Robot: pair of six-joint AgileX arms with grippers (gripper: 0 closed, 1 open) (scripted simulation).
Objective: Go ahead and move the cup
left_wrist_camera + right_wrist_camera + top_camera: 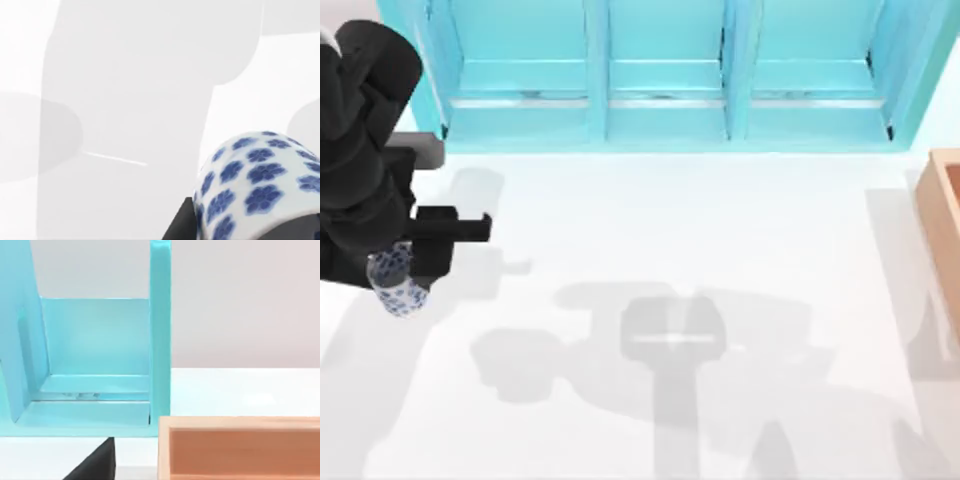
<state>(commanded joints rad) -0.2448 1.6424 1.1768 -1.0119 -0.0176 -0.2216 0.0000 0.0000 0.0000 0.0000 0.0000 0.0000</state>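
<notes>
The cup (398, 281), white with blue flowers, is at the table's far left, under my left arm. My left gripper (404, 266) is shut on it, and the cup's lower half sticks out below the black jaws. In the left wrist view the cup (256, 184) looms close, with a black finger (181, 224) pressed against its side. The white tabletop lies some way beneath it. A black part of my right gripper (95, 466) shows in the right wrist view, near a wooden box.
A teal shelf unit (665, 100) with several open bays runs along the back edge. A light wooden box (945, 205) stands at the right edge, close to the shelf's end post (160, 335). Grey arm shadows cross the middle of the white table (670, 230).
</notes>
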